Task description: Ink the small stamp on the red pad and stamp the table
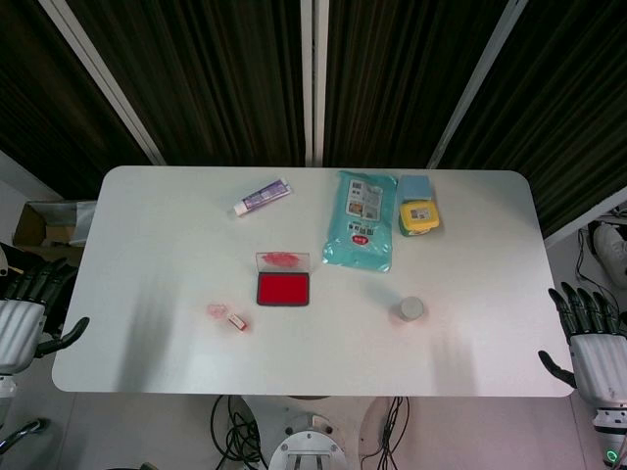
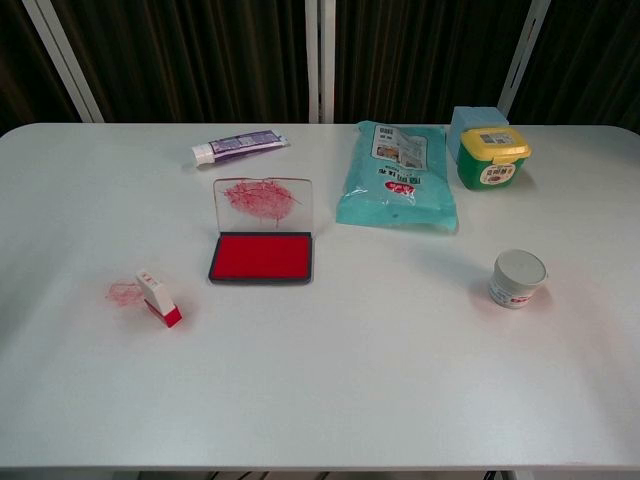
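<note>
The small stamp (image 1: 236, 321) (image 2: 159, 298), white with a red end, lies on its side on the white table (image 1: 147, 255), left of centre. Just to its left is a faint red ink smudge (image 1: 217, 310) (image 2: 125, 293). The red ink pad (image 1: 283, 289) (image 2: 261, 256) sits open at the middle, its clear lid (image 2: 262, 205) upright and smeared red. My left hand (image 1: 24, 308) hangs off the table's left edge, fingers apart, holding nothing. My right hand (image 1: 591, 328) hangs off the right edge, likewise spread and empty. Neither hand shows in the chest view.
A purple-and-white tube (image 1: 262, 197) (image 2: 240, 147) lies at the back left. A teal packet (image 1: 363, 220) (image 2: 398, 175) lies behind the pad, with a yellow-lidded green tub (image 1: 418, 216) (image 2: 493, 157) and a blue box (image 1: 415, 186) beside it. A small white jar (image 1: 410, 309) (image 2: 518, 277) stands at the right.
</note>
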`<state>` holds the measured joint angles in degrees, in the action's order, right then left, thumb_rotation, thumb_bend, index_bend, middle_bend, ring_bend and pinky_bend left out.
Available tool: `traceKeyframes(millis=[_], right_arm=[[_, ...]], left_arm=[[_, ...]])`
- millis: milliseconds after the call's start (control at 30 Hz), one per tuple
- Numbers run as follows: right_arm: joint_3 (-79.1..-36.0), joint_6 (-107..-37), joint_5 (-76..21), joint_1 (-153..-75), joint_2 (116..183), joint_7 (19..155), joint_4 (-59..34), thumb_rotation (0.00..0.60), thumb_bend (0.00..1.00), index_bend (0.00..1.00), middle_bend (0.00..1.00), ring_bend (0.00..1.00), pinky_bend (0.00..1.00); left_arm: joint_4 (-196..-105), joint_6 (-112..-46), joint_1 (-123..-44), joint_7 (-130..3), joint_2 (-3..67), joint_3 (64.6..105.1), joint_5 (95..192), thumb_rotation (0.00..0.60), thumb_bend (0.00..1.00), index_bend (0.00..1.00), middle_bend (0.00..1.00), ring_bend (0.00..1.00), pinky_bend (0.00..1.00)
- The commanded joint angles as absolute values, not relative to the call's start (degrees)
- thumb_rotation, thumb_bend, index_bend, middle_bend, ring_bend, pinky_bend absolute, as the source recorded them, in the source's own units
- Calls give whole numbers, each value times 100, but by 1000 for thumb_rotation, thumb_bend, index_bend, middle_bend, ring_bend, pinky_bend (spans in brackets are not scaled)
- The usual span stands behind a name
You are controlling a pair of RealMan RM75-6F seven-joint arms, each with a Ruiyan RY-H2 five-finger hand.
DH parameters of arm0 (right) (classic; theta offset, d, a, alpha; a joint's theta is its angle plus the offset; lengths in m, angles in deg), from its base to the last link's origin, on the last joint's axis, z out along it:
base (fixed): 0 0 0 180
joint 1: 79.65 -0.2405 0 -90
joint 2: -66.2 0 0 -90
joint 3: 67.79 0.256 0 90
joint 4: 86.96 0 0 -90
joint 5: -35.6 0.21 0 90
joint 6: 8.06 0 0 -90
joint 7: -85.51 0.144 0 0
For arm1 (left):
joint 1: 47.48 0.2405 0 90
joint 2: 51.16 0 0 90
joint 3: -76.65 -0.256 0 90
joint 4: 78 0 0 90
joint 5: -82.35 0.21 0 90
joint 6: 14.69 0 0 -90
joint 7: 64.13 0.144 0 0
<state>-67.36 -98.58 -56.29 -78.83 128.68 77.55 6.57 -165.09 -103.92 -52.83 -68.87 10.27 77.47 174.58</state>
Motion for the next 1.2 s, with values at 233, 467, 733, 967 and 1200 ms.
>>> traceKeyframes(millis=[233, 467, 733, 967, 1200], right_arm=[[-6730, -9868, -5629, -7873, 12875, 7863, 573, 600, 99, 0, 0, 0, 0], [-6702, -9768, -5572, -7921, 12807, 7919, 597, 600, 99, 0, 0, 0, 0], [-6648, -9781, -5588, -7963, 12748, 7927, 620, 600, 99, 0, 0, 0, 0], [-6642, -9851, -5557, -7917, 12728, 8075, 544, 600, 99, 0, 0, 0, 0], [-6598, -9923, -5498, -7882, 12694, 8182, 518, 600, 99, 0, 0, 0, 0]], left_arm=[[-16573, -10407, -5303, -6868, 994, 7717, 17568, 30, 198, 140, 86, 95, 184], [-16310, -10902, -5487, -7018, 1237, 7800, 18302, 600, 198, 164, 176, 282, 518], [-16029, -10151, -6156, -6789, 1841, 7697, 18819, 600, 199, 242, 349, 820, 1000], [-15860, -9197, -6847, -6581, 2335, 7611, 19032, 600, 198, 246, 281, 855, 1000], [-15784, -8504, -7296, -6431, 2747, 7518, 18989, 600, 199, 218, 235, 856, 1000]])
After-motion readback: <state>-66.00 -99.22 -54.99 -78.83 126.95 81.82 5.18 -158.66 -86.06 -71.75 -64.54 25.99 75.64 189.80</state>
